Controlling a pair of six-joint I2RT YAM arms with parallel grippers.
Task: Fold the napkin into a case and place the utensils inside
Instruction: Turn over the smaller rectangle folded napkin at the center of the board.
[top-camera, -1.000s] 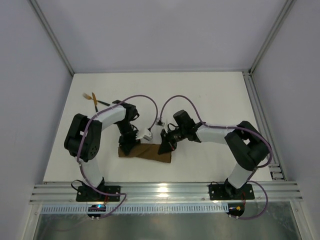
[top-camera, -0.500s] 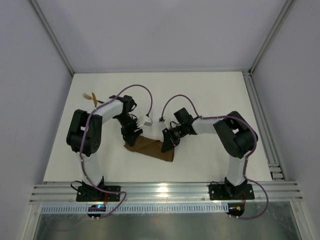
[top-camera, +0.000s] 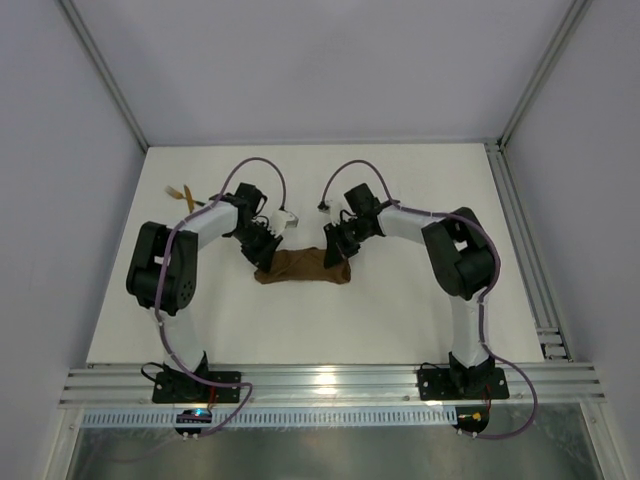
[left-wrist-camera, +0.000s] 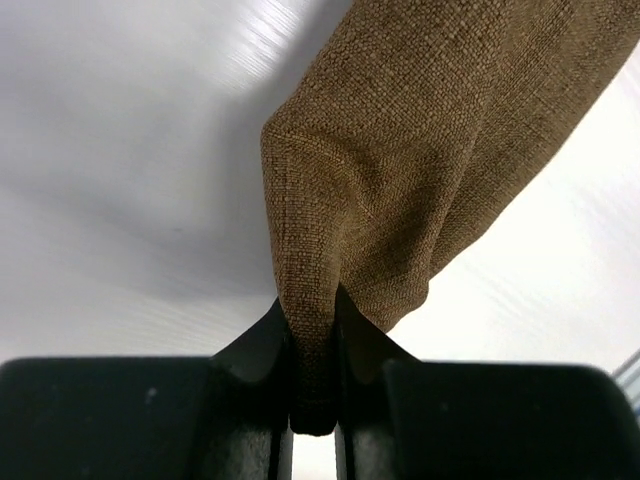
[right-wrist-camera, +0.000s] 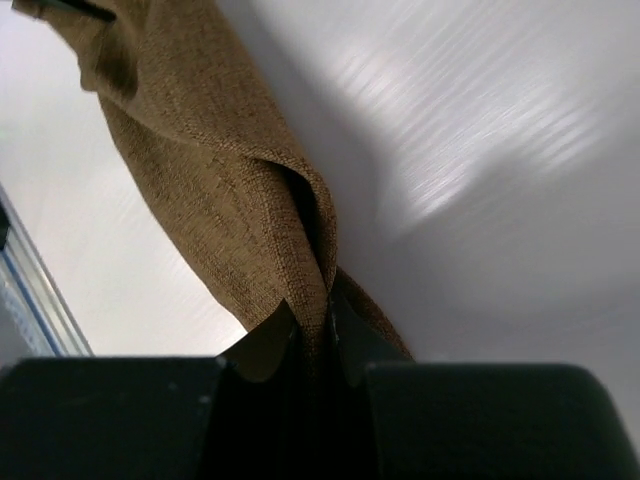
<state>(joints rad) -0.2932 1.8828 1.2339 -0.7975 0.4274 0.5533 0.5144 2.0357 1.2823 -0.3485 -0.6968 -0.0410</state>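
From above, the napkin (top-camera: 303, 267) sits in the middle of the frame as a narrow, bunched brown band on the white table (top-camera: 430, 310), with the left gripper (top-camera: 263, 262) at its left end and the right gripper (top-camera: 336, 262) at its right end. The utensils (top-camera: 183, 192) lie at the upper left, well apart from the cloth and partly hidden by the left arm. The likely trouble is uneven travel: if one arm leads the other, the band would twist and the fold would land crooked. Slack in the middle could also slump into a wrinkle instead of a clean crease. In the left wrist view the black fingers (left-wrist-camera: 262, 345) are clamped on a doubled edge of the cloth, which rises toward the upper right as a coarse, linen-like weave. Only a thin lip is held, so a hard pull could slip it free. In the right wrist view the fingers are likewise pressed together on a folded edge, and the layers gape open just above the pinch — one layer might drop out. The cloth is matte and limp, while the table is smooth and glossy under streaks of glare.
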